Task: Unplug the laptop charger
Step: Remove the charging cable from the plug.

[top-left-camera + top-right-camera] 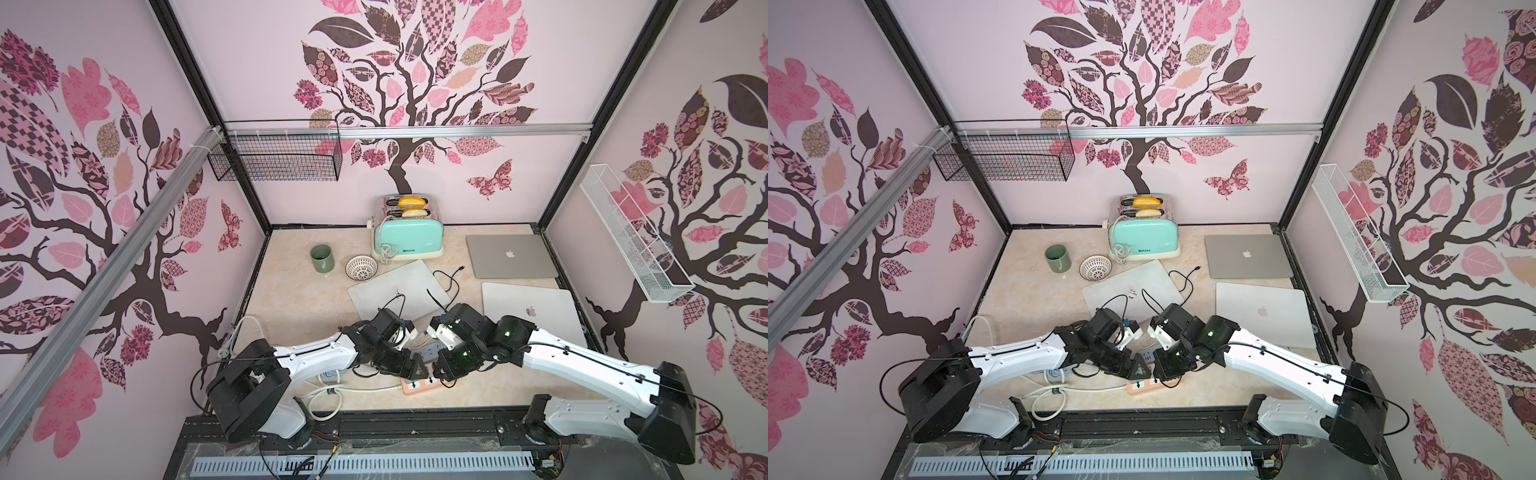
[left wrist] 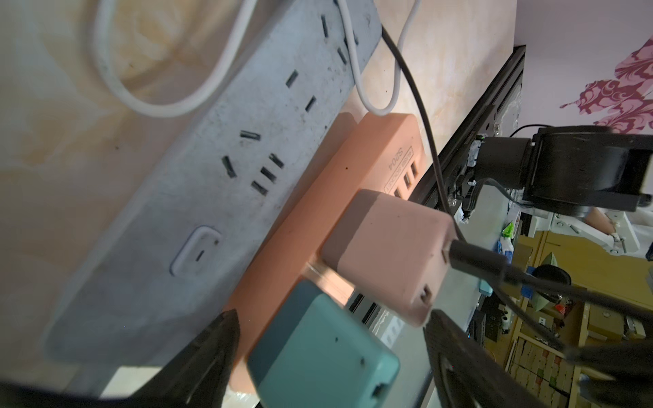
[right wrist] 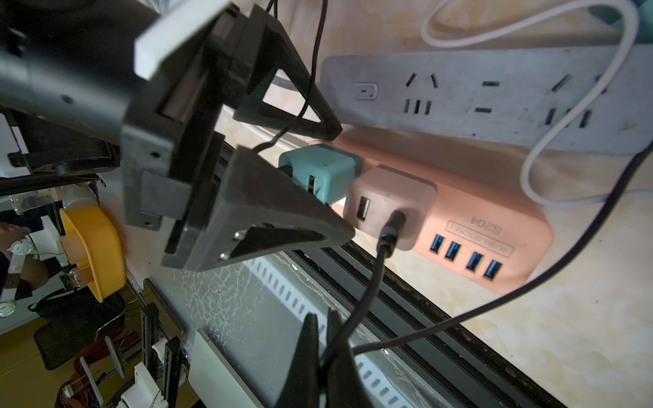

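Observation:
Two charger blocks sit in an orange power strip (image 2: 371, 159) (image 3: 494, 240) near the table's front edge: a pink one (image 2: 388, 254) (image 3: 392, 201) and a teal one (image 2: 318, 346) (image 3: 321, 173). A black cable (image 3: 371, 282) is plugged into the pink block. My right gripper (image 3: 323, 318) (image 1: 434, 370) is shut on that cable a short way from the plug. My left gripper (image 2: 332, 314) (image 1: 417, 365) is open, its fingers (image 3: 268, 219) either side of the teal block with gaps. The cable's far end (image 1: 462, 268) lies loose on the table.
A grey power strip (image 2: 229, 159) (image 3: 494, 88) lies along the orange one, with a white cord (image 2: 116, 84) looped over it. Three closed laptops (image 1: 511, 255) (image 1: 532, 311) (image 1: 399, 286), a teal toaster (image 1: 409, 239), a green mug (image 1: 322, 257) and a bowl (image 1: 361, 268) stand farther back.

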Robot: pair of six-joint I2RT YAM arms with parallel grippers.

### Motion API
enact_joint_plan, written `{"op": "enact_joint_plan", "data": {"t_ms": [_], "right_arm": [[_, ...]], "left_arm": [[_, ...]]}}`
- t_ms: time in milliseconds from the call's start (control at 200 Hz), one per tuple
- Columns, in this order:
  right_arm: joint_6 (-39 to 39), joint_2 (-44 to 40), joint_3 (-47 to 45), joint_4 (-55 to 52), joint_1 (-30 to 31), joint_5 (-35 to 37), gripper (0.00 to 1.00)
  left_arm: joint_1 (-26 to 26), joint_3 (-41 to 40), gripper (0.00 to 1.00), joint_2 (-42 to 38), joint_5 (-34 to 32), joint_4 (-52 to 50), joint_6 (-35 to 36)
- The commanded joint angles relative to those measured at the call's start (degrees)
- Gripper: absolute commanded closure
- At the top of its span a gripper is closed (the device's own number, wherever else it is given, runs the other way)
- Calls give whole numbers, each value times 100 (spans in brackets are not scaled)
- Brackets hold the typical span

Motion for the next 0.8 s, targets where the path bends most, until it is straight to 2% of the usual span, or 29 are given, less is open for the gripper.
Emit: {"op": "enact_joint_plan", "data": {"t_ms": [0, 485, 795], "right_arm": [[-92, -165, 21, 39, 3, 20, 100], [63, 50, -71, 528, 10, 37, 100], [275, -36, -117, 686, 11, 19, 100]], "left_arm": [[96, 156, 14, -155, -52, -88, -51], [46, 355, 14, 336, -136, -135, -67], [-95, 532, 14, 473, -772, -714, -13]]}}
